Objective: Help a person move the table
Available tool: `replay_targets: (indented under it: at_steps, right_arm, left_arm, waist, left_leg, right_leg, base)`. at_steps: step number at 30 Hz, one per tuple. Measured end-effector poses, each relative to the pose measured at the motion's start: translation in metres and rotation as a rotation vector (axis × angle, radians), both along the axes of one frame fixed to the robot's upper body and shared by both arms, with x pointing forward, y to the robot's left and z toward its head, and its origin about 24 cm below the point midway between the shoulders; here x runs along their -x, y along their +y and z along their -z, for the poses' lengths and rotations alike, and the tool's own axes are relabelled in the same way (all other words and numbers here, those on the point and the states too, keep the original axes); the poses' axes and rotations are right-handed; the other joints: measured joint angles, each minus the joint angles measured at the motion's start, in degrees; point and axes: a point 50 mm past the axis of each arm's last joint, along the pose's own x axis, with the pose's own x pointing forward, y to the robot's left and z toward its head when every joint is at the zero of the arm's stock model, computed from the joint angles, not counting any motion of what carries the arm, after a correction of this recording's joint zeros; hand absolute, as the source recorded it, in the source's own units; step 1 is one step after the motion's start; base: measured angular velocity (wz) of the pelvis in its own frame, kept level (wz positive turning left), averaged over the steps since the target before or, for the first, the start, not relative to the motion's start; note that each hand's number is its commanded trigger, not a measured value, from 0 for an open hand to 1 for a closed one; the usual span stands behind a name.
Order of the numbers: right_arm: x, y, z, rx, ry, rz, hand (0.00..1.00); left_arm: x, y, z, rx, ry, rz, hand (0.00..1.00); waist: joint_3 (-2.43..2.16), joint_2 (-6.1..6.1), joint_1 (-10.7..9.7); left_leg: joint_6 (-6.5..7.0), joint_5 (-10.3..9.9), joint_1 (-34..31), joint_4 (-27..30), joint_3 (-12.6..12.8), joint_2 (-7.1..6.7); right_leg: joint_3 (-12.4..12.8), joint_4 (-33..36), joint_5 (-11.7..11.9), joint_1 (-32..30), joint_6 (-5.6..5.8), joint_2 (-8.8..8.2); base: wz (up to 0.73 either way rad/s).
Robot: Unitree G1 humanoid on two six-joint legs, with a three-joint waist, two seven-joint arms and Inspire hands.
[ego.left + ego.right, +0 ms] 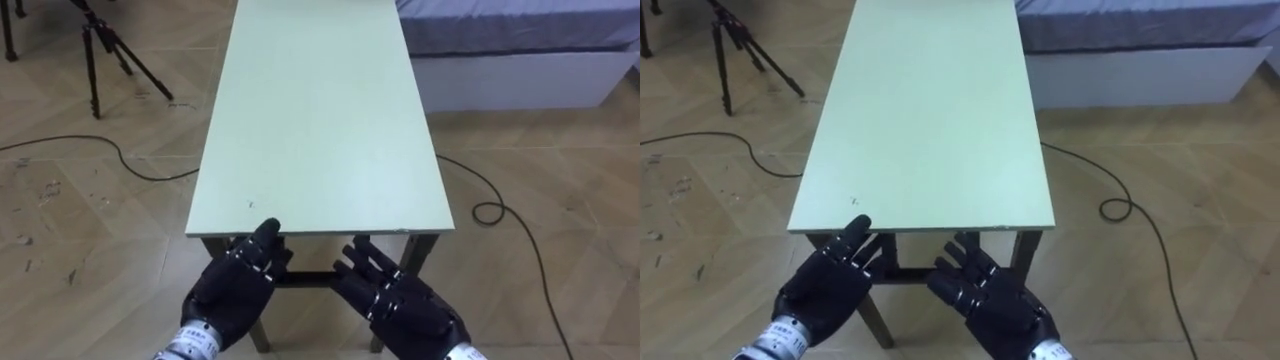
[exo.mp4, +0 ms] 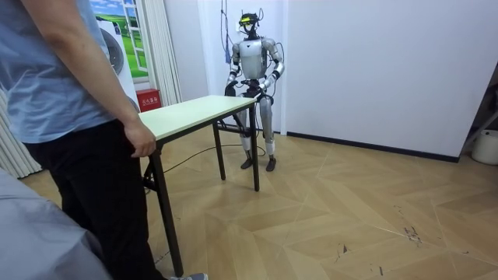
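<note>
A long table (image 1: pixel 320 120) with a pale green top and dark legs stretches away from me. My left hand (image 1: pixel 235 285) and right hand (image 1: pixel 400 300) are both open at its near end, just below the edge, with straight fingers pointing at the table. A left fingertip (image 1: pixel 268 228) reaches the rim of the top. In the room view I stand at the table's (image 2: pixel 194 109) far end. At the other end stands a person (image 2: pixel 70 117), whose hand (image 2: pixel 140 144) rests on that end's edge.
A black tripod (image 1: pixel 110 50) stands on the wooden floor to the table's left. A bed (image 1: pixel 510 40) lies to the right. Dark cables (image 1: pixel 500 210) trail over the floor on both sides. A curtain (image 2: pixel 159 47) hangs behind the person.
</note>
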Motion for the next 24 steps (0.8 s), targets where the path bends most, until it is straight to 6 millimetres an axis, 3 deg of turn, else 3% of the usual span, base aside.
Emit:
replay_targets:
  at_steps: [7, 19, 24]
  right_arm:
    - [-0.016, -0.004, -0.004, -0.051, 0.064, 0.108, 0.0]
    - [-0.021, 0.003, -0.004, -0.163, 0.132, 0.215, 0.0]
    - [-0.023, -0.004, -0.005, -0.146, 0.149, 0.254, 0.0]
  left_arm:
    - [-0.007, 0.009, 0.003, 0.018, 0.055, -0.083, 0.0]
    - [-0.008, 0.006, 0.008, 0.047, 0.128, -0.14, 0.0]
    - [-0.008, 0.006, 0.009, 0.053, 0.156, -0.148, 0.0]
  waist:
    - [-0.27, 0.26, 1.1]
    - [-0.29, 0.26, 0.9]
    - [-0.37, 0.67, 0.9]
  left_leg:
    - [0.09, 0.1, 0.1, 0.1, 0.0, -0.02]
    - [0.09, 0.1, 0.8, 0.0, -0.1, -0.02]
    - [0.09, 0.1, 0.9, 0.0, -0.2, -0.02]
  right_leg:
    - [0.1, 0.3, 0.0, -0.4, -0.07, -0.02]
    - [0.1, -0.3, 0.1, 0.8, -0.09, 0.01]
    - [0.1, -0.6, 0.3, 0.9, -0.06, 0.05]
  base:
    - [0.0]
    - [-0.02]
    - [0.0]
